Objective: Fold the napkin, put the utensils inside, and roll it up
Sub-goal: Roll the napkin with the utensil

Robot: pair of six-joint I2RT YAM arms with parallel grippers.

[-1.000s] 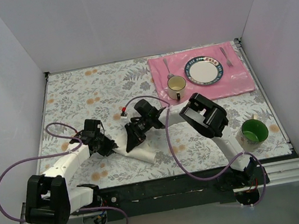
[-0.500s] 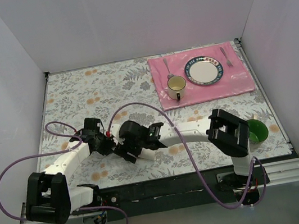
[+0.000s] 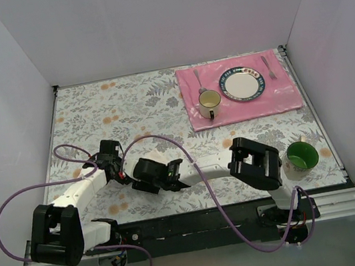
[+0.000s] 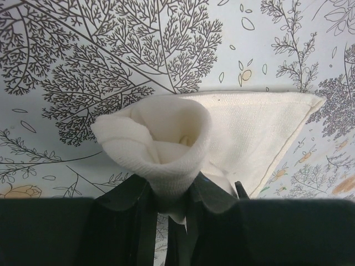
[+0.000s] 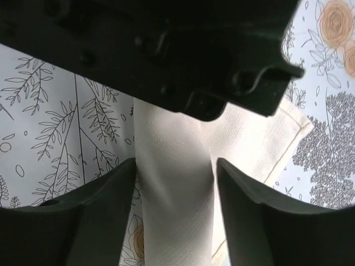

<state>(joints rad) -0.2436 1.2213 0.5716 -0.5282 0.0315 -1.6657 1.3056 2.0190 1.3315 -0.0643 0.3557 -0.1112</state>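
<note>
White walls close in on three sides around a table (image 3: 125, 101) covered in a leaf-and-flower print. Far right on it lies a pink placemat (image 3: 283, 97) carrying a plate (image 3: 244, 86), a mug (image 3: 210, 103), a spoon (image 3: 199, 75) and a fork (image 3: 268, 66). A green cup (image 3: 302, 155) stands apart near the right edge.

Both arms reach to the near left of the table, where the napkin (image 4: 166, 138) lies between them. It is already a loose tube, its open end spiralled. One flat pointed flap lies on the table beside the tube, not yet wound in.

The left gripper (image 4: 169, 194) is clamped on the roll's left end. The right gripper (image 5: 173, 188) straddles the tube with its fingers (image 5: 105, 188) apart, one on each side; I cannot tell whether they touch the cloth.

No knife shows in any view. Whether it sits inside the roll cannot be told.

Folding looks done and rolling looks nearly finished. What seems left is winding the flap around the tube and letting go.
</note>
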